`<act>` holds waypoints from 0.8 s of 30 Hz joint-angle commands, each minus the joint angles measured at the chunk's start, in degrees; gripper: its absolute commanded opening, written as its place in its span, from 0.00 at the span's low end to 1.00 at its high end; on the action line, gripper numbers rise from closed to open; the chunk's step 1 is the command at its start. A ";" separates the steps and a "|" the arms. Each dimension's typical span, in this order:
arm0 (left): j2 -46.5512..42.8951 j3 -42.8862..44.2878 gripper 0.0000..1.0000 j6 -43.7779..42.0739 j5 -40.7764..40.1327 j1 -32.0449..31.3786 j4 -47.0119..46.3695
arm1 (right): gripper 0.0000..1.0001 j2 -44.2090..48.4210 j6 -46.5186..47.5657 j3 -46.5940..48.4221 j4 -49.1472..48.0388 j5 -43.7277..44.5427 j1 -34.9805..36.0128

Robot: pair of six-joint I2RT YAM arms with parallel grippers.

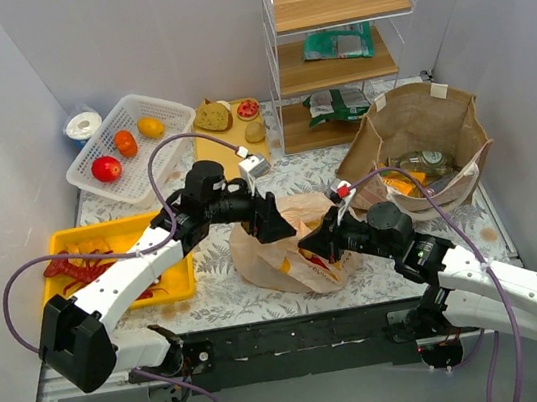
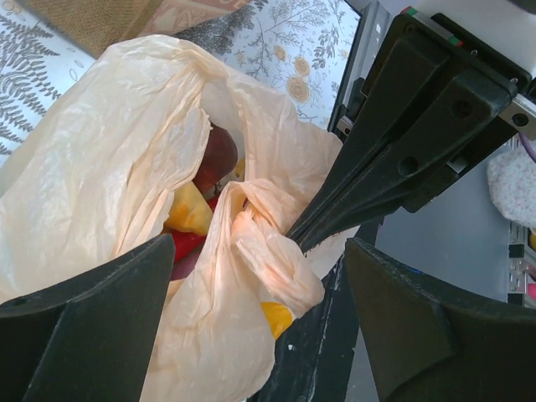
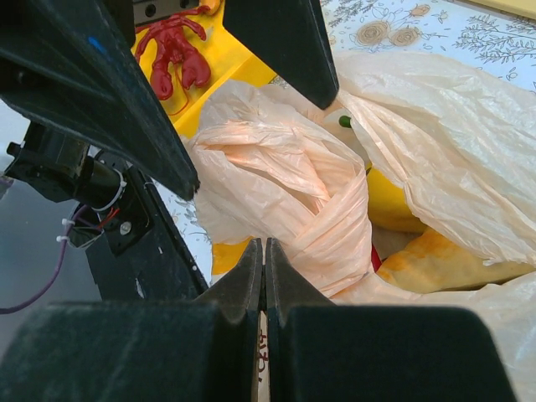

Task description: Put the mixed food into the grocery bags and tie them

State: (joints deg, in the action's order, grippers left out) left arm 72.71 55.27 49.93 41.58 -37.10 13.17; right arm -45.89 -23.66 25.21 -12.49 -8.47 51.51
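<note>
Sitting close to the desk's (image 1: 214,275) near edge, the peach plastic bag (image 1: 256,255) held yellow and red peppers (image 2: 188,213). It looked thin, limp and slippery, and apt to tear; its twisted handles seemed the best hold. The right end effector (image 1: 305,244) was clamped together on one twisted handle, while the left end effector (image 1: 274,222) stood wide apart over the bag's mouth. To the left lay a yellow tray (image 1: 67,241); farther right, the stiff brown paper bag (image 1: 419,128); behind, a white basket (image 1: 127,131) and a shelf rack (image 1: 338,59). The two arms crowded the knot.

The plastic bag (image 1: 257,258) sits on the table (image 1: 214,275), paper bag (image 1: 394,127) behind-right, tray (image 1: 62,237) to its left
</note>
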 commanded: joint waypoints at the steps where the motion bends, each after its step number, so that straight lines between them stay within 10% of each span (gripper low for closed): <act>1: 1.29 2.22 0.83 -3.61 1.31 -1.66 -2.44 | 0.01 0.19 -0.07 0.63 -2.10 0.12 0.35; 18: 2.96 -0.51 0.81 -7.66 8.87 -2.27 -0.07 | 0.01 1.77 0.02 0.63 -0.96 1.09 0.35; 24: 3.23 -0.60 0.59 -7.57 7.11 -2.54 -0.42 | 0.01 1.59 0.10 0.63 -1.22 1.00 0.35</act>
State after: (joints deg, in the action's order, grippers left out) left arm 76.14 54.78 43.46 48.75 -39.24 12.47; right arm -44.91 -23.77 25.21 -12.19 -8.05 51.51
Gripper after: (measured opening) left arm 0.662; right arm 0.031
